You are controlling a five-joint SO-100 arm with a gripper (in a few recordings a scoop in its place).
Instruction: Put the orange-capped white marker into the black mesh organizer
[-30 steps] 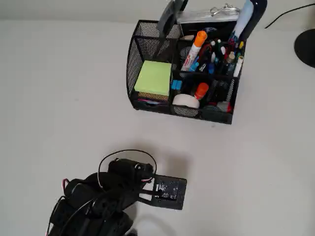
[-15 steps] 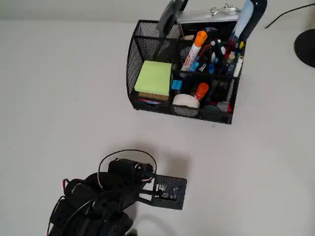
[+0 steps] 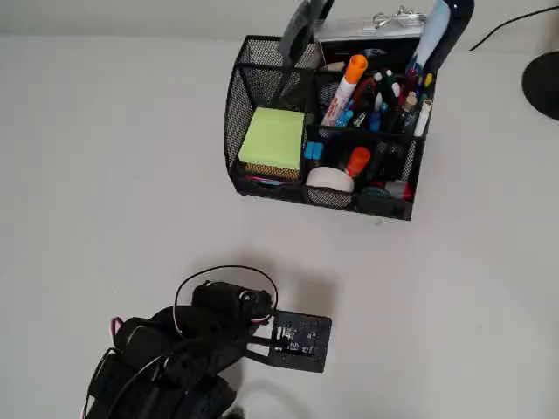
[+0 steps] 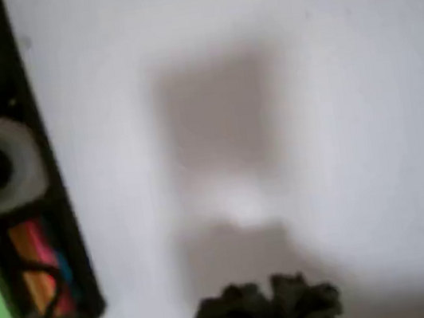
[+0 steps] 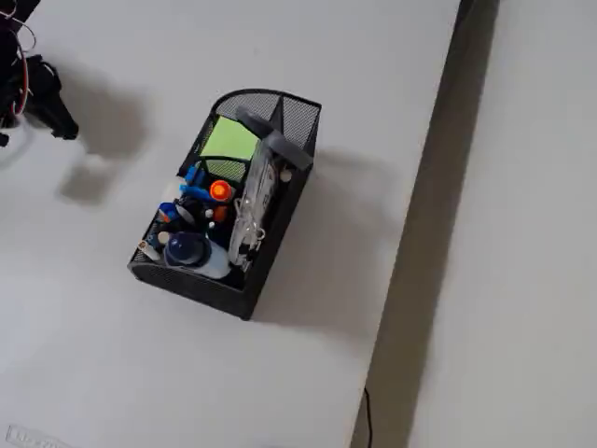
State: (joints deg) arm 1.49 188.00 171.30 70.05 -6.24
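The orange-capped white marker (image 3: pixel 347 88) stands tilted in a back compartment of the black mesh organizer (image 3: pixel 234 105), among other pens. From the side, its orange cap (image 5: pixel 220 190) pokes out of the organizer (image 5: pixel 280 219). My gripper (image 4: pixel 264 312) hangs low over bare table, well away from the organizer (image 4: pixel 66 230). Its two dark fingertips are together with nothing between them. In the fixed view the gripper (image 5: pixel 54 112) is at the far left edge. My arm (image 3: pixel 183 349) sits folded at the bottom left of the overhead view.
The organizer also holds green sticky notes (image 3: pixel 272 140), a tape roll (image 3: pixel 329 179), a short orange-topped tube (image 3: pixel 356 161) and several pens. A dark round base (image 3: pixel 543 83) sits at the right edge. The table edge (image 5: pixel 420 233) runs down the right of the fixed view.
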